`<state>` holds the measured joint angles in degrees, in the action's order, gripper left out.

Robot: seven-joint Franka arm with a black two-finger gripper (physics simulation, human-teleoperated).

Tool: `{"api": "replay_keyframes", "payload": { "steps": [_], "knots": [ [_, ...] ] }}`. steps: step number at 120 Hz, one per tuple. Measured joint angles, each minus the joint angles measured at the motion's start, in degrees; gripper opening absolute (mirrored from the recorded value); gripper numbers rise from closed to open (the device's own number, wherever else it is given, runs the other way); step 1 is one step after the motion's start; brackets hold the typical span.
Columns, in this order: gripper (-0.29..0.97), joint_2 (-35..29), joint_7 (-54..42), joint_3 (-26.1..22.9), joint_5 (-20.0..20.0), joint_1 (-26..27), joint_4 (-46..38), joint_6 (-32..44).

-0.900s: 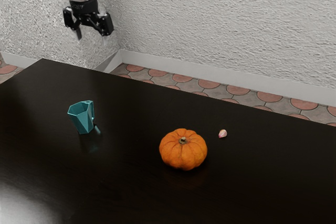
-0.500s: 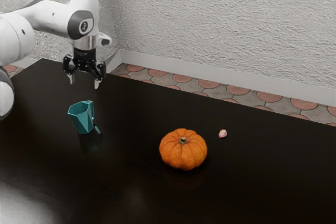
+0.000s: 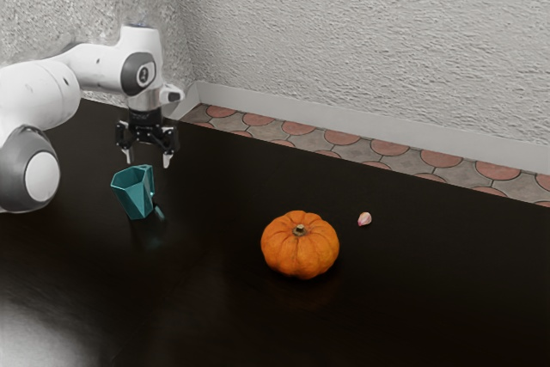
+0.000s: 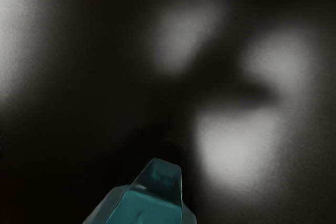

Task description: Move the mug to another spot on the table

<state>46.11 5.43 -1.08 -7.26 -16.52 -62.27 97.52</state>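
A teal angular mug [image 3: 134, 191] stands upright on the dark table [image 3: 223, 315] toward the exterior view's left. My gripper [image 3: 147, 158] hangs just above and slightly behind the mug's rim, its fingers open and nothing between them. In the wrist view the mug [image 4: 143, 200] is a teal faceted shape close under my hand, over the glossy table top [image 4: 79, 77].
An orange pumpkin [image 3: 300, 244] sits near the table's middle, with a small garlic clove [image 3: 364, 219] behind it to the exterior view's right. A textured wall and a tiled floor lie beyond the table's far edge.
My arm has come down from high above the table's far corner to just over the mug. The gripper stays open. The mug, pumpkin and clove have not moved.
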Motion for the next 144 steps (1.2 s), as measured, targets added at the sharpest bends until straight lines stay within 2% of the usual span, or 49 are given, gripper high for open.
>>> {"api": "replay_keyframes", "payload": {
  "steps": [30,60,106,116,144],
  "knots": [
    [0.66,3.3,-7.0,0.0,0.2,-2.0,0.0,3.0],
    [0.36,3.3,-11.5,-0.4,-0.5,-2.0,-0.1,2.9],
    [0.10,2.8,-15.5,-0.7,-0.9,-1.8,-1.2,1.9],
    [0.08,2.6,-15.9,-1.2,-1.2,-1.7,-1.3,0.5],
    [0.02,1.4,-16.8,-6.8,-3.1,-1.7,-1.2,-9.4]
  ]
}}
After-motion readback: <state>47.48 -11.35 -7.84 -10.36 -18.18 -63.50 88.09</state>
